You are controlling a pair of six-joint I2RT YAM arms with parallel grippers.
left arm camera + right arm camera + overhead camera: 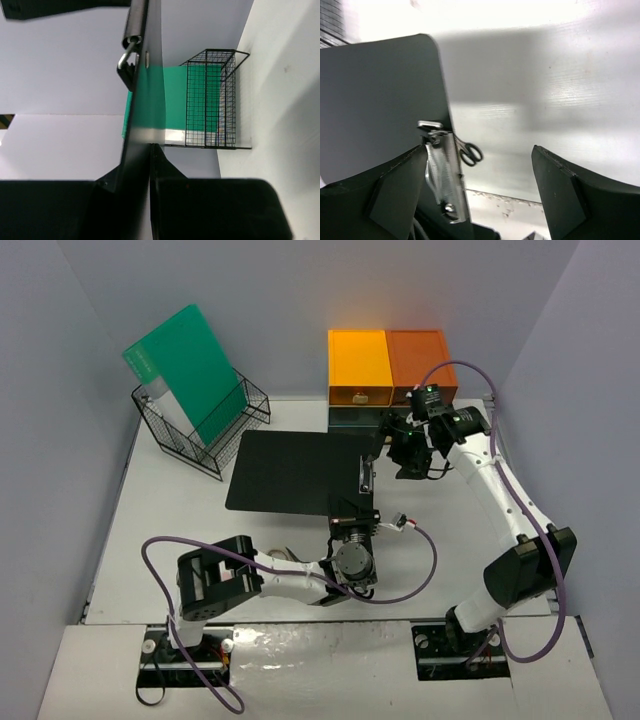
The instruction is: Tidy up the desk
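Observation:
A black clipboard (295, 470) hangs above the white desk (170, 540). My left gripper (352, 515) is shut on its near edge. In the left wrist view the board (145, 85) runs edge-on out from between my closed fingers (165, 165). My right gripper (405, 452) is open at the board's right end, by the metal clip (366, 473). In the right wrist view the clip (445, 170) lies just inside my left finger (395, 195), and the right finger (570, 195) stands far from it. The board (375, 100) fills the left of that view.
A black wire basket (205, 425) at the back left holds a green folder (190, 365); both also show in the left wrist view (210, 100). An orange-topped drawer unit (390, 370) stands at the back. Small black-handled scissors (470, 152) lie on the desk below the clip.

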